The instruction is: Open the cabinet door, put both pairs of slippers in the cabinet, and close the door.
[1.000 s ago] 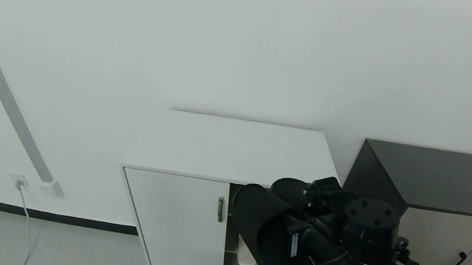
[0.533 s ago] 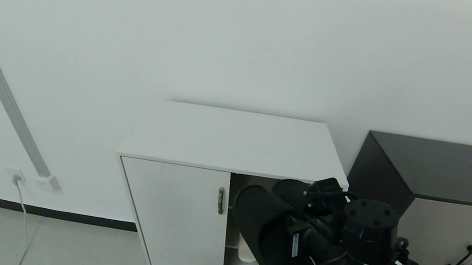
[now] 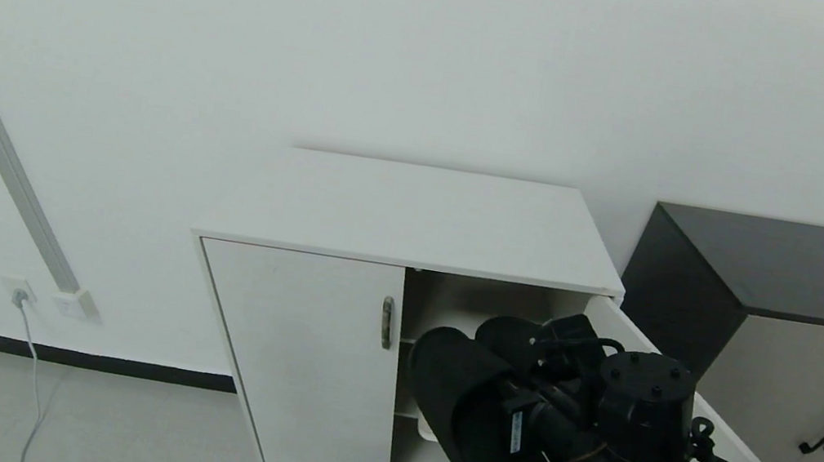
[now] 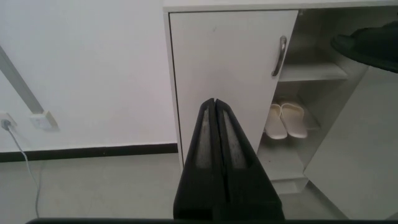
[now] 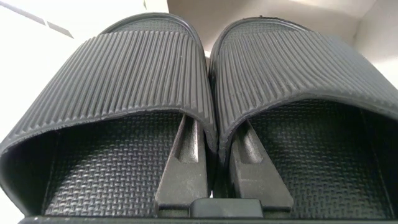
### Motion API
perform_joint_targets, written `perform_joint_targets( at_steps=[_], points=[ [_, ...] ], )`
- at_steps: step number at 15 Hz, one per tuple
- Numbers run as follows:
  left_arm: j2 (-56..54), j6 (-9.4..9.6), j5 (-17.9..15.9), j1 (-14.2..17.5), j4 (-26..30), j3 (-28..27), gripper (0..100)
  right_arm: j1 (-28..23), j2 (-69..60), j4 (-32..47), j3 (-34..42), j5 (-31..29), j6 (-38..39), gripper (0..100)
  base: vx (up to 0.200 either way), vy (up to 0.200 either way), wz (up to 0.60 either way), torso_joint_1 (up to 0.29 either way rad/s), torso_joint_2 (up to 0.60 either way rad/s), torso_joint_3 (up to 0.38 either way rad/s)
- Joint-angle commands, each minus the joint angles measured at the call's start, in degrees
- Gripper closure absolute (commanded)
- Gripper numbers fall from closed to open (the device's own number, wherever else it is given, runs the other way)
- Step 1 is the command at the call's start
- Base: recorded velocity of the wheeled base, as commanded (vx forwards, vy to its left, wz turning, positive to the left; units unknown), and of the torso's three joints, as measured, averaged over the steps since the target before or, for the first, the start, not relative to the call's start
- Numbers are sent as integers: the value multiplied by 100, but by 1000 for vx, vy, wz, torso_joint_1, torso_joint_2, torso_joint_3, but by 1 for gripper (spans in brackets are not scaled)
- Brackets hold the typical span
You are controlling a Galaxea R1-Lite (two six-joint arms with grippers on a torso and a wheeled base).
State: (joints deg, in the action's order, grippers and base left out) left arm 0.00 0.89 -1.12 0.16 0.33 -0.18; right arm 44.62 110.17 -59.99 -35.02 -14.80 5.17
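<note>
Before the open right side of the cabinet (image 3: 414,215), a pair of black slippers (image 3: 482,416) is held up, toes turned toward the shelves. Their inner sides are pinched together by the right gripper (image 5: 214,168), with one finger tucked under each strap. The right arm is stretched forward. Wide ribbed straps and bumpy rubber soles can be seen. White slippers (image 4: 285,119) are laid side by side on a lower shelf. The left gripper (image 4: 214,109) is held low before the closed left door (image 3: 292,361), its fingers pressed together on nothing.
</note>
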Motion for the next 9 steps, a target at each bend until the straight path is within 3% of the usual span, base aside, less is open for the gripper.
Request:
perform_joint_targets(
  at_steps=[1, 9],
  points=[
    [0, -1, -2, 2, 2, 1, 100, 3, 14, -4, -4, 3, 2, 100, 0, 0, 0, -232, 564, 334],
    [0, -1, -2, 2, 2, 1, 100, 21, 22, -13, 39, 3, -16, 100, 0, 0, 0, -206, 527, 321]
  ],
)
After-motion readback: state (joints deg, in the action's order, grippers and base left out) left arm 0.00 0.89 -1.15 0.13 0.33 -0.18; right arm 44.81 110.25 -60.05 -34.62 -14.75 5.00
